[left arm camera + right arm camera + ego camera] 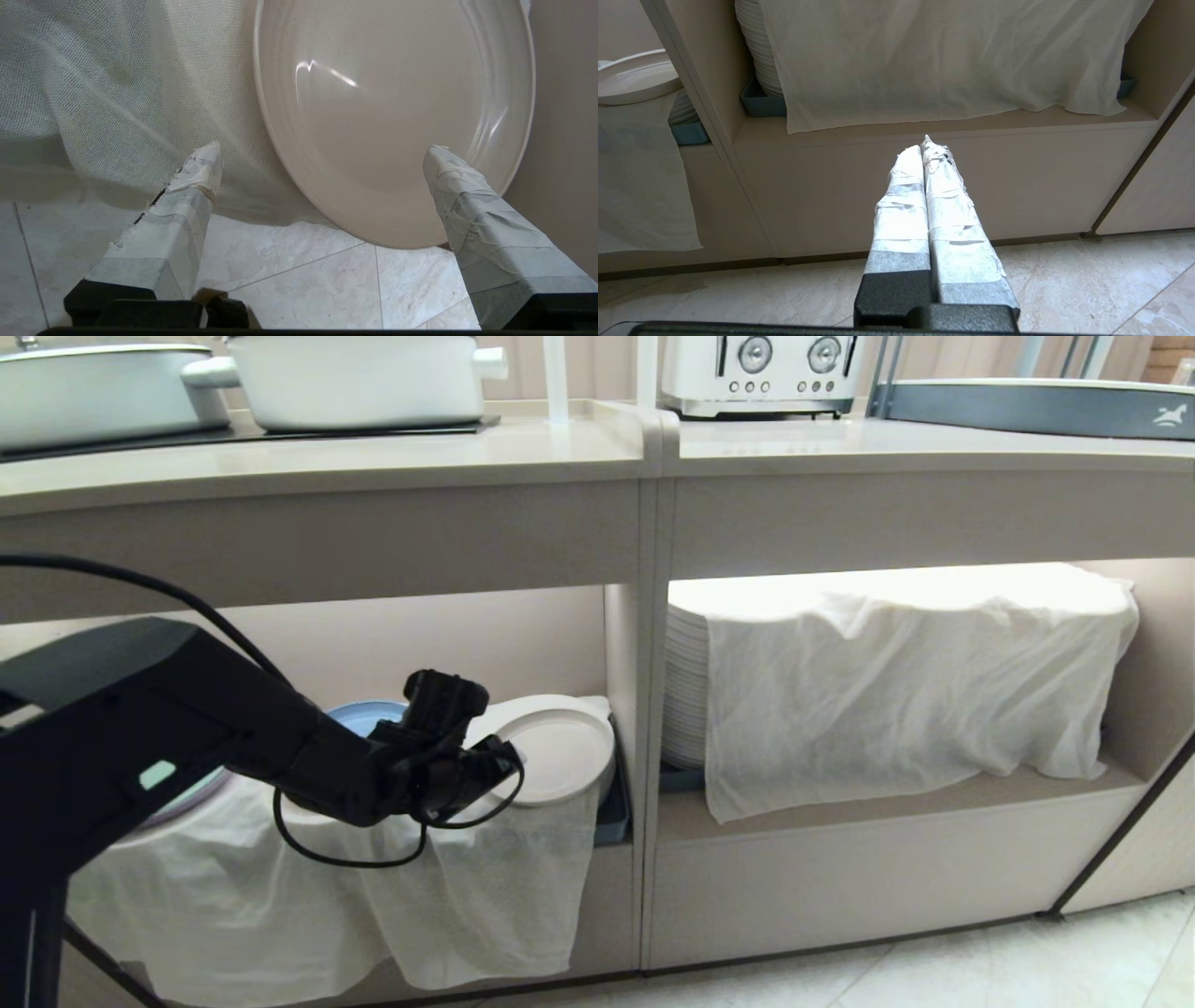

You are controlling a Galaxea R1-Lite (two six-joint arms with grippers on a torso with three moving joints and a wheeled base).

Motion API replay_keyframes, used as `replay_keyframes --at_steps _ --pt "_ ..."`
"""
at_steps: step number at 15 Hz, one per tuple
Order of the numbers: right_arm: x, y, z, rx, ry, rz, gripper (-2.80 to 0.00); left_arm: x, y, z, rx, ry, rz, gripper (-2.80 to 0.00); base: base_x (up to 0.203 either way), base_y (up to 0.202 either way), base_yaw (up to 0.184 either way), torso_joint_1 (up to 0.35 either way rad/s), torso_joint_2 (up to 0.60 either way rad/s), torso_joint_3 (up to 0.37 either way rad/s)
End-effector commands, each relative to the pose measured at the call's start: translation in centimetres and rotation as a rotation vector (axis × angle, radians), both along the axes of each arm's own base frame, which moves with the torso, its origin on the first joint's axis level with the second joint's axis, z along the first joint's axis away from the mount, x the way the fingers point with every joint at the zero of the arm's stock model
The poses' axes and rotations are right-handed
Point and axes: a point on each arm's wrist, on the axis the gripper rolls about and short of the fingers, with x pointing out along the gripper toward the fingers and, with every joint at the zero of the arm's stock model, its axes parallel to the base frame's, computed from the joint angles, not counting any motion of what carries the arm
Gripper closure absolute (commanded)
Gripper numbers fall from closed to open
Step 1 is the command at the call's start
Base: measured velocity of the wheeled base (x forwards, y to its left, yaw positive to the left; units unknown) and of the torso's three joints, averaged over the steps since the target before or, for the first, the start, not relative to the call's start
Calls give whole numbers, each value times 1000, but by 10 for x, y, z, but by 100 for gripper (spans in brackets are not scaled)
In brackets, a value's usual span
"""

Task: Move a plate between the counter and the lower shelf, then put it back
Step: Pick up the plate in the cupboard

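The cream plate [560, 747] [392, 107] [635, 79] lies flat on a white-cloth-draped stack at the right end of the lower shelf [420, 635], its near edge overhanging the front. My left gripper [485, 770] [322, 151] is at that near edge, open wide. One taped finger [460, 196] overlaps the plate's rim and the other [196, 172] stands off to the side in front of the cloth, so nothing is clamped. The counter [373, 457] runs above. My right gripper [924, 144] hangs shut and empty, low in front of the neighbouring bay.
A blue plate [359, 714] sits behind my left wrist. The white cloth [373, 896] hangs down over the shelf front. The right bay holds a tall white plate stack [686, 691] under another cloth [887, 691]. Pots [355, 378] and a toaster [756, 369] stand on the counter.
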Motion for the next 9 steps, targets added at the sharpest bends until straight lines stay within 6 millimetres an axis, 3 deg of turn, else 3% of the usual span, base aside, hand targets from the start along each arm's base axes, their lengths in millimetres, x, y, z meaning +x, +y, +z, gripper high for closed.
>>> replay_keyframes --at_steps 1,9 --pt "0 0 0 0 0 0 0 6 -2 -7 -1 5 5 -280 0 0 0 0 0 0" --pt "0 0 0 0 0 0 0 26 -10 -16 -14 -12 21 -280 0 0 0 0 0 0"
